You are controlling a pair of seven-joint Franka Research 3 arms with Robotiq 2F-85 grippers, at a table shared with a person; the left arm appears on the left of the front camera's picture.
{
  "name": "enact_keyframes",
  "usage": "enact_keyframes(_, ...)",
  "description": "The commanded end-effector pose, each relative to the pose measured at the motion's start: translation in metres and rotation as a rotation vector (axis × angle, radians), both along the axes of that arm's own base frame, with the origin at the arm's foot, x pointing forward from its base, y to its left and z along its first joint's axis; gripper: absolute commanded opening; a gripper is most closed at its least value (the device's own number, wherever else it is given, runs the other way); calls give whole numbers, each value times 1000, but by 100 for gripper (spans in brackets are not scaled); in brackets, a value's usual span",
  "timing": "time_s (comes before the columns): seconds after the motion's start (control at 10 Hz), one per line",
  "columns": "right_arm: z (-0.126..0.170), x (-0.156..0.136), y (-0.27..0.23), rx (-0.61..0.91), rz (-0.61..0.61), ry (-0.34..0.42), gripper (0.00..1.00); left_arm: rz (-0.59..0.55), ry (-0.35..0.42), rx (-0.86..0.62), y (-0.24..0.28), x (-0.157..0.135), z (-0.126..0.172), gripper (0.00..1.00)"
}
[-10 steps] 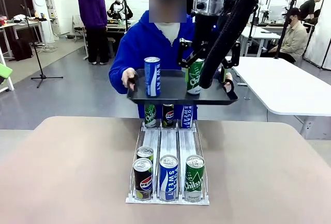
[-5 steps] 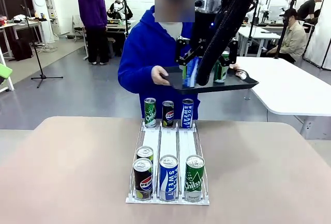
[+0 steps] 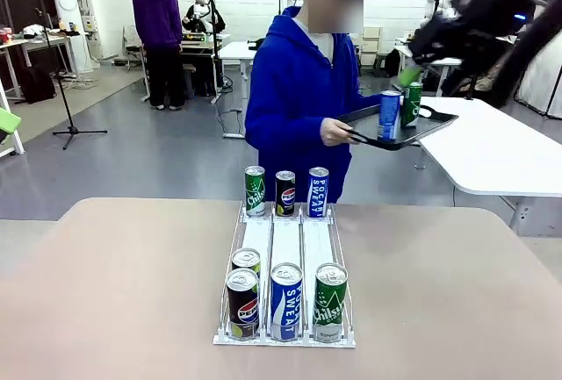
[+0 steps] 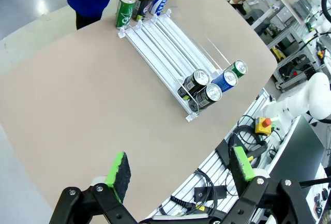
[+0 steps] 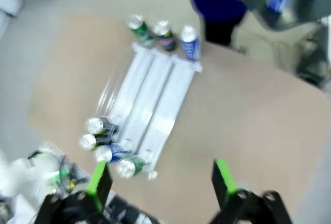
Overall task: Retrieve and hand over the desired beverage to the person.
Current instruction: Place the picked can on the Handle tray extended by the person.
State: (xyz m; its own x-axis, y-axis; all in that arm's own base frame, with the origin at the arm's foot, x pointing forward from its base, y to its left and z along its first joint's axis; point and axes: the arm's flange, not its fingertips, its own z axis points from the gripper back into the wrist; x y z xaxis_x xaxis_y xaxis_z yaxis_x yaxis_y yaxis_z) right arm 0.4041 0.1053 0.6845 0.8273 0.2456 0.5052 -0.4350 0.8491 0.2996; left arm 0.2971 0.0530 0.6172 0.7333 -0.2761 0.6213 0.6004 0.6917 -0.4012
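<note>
The person (image 3: 303, 99) has turned away to the robot's right, carrying off the black tray (image 3: 397, 125) with a blue can (image 3: 389, 115) and a green can (image 3: 411, 103), so the handover looks done. Nearest, the can rack (image 3: 285, 261) sits untouched. The left gripper (image 4: 178, 169) and the right gripper (image 5: 160, 182) both hang wide and empty.

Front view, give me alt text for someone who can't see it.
A person in a blue hoodie stands beyond the table, turned to the picture's right, holding a black tray with a blue can and a green can. On the table a white can rack has three cans at its far end and four at its near end.
</note>
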Motion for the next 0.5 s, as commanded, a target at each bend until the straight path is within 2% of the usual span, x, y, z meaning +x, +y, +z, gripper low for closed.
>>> enact_keyframes(0.0,-38,-30,-39,187,109,40,100,-18,-13,-13,1,0,-2,100)
enact_keyframes(0.2,-53,-56,-70,219,76,51,100,-18,-13,-13,1,0,-2,100)
enact_keyframes(0.4,-58,-70,-85,184,35,47,100,-18,-13,-13,1,0,-2,100)
